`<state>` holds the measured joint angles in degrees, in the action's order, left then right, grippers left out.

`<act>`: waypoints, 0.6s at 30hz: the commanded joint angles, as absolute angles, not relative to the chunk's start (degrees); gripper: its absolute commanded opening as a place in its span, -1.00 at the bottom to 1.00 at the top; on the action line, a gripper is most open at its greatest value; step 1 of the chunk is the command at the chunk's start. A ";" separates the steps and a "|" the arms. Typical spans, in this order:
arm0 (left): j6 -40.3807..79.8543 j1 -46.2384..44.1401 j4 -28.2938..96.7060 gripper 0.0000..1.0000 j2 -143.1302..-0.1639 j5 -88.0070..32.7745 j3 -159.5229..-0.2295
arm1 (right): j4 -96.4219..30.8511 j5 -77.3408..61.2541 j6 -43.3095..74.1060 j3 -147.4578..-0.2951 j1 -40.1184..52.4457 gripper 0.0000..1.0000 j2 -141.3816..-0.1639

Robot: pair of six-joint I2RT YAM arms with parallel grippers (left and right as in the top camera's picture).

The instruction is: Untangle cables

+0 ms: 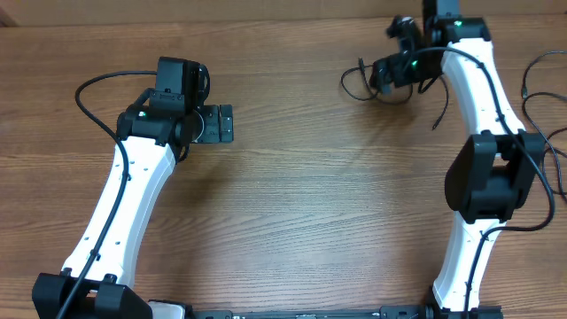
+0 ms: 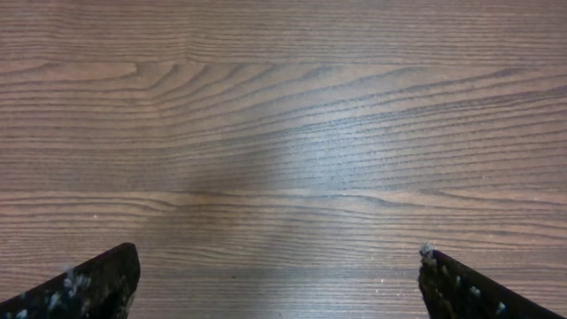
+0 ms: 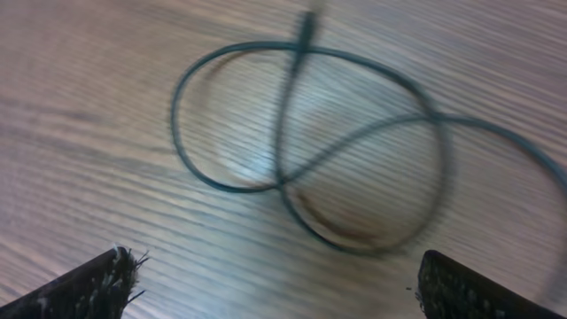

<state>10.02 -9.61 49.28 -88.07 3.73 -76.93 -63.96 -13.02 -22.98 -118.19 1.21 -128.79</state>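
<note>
The cables [image 1: 356, 78] are thin black cords looped together at the back right of the wooden table. In the right wrist view they form overlapping loops [image 3: 282, 133], with a small plug end [image 3: 306, 21] at the top. My right gripper [image 1: 381, 75] hovers over the right part of this tangle. Its fingers [image 3: 273, 257] are wide apart and empty, with the loops just ahead of them. My left gripper [image 1: 225, 124] is at the left of the table, far from the cables. It is open and empty [image 2: 278, 253] over bare wood.
More thin black cords [image 1: 535, 81] run along the right edge of the table, behind the right arm [image 1: 492, 177]. A loose strand [image 1: 441, 113] hangs beside that arm. The left arm's own cable [image 1: 89, 97] arcs at the far left.
</note>
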 commanded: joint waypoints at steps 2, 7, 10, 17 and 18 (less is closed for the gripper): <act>8.80 -9.37 49.08 1.00 -87.33 4.47 -77.41 | -59.70 -18.24 -32.05 -113.06 4.64 1.00 -129.05; 8.80 -9.37 49.08 1.00 -87.33 4.47 -77.41 | -52.16 -18.09 -31.99 -107.92 7.35 1.00 -129.19; 8.80 -9.37 49.06 1.00 -87.33 4.47 -77.41 | -47.03 -18.11 -31.31 -105.47 8.03 0.96 -129.67; 8.80 -9.37 49.06 0.99 -87.33 4.47 -77.41 | -43.07 -15.62 -31.16 -105.06 8.03 0.72 -133.88; 8.80 -9.37 49.06 0.99 -87.33 4.47 -77.41 | -42.52 -14.28 -31.14 -105.06 8.03 0.70 -134.52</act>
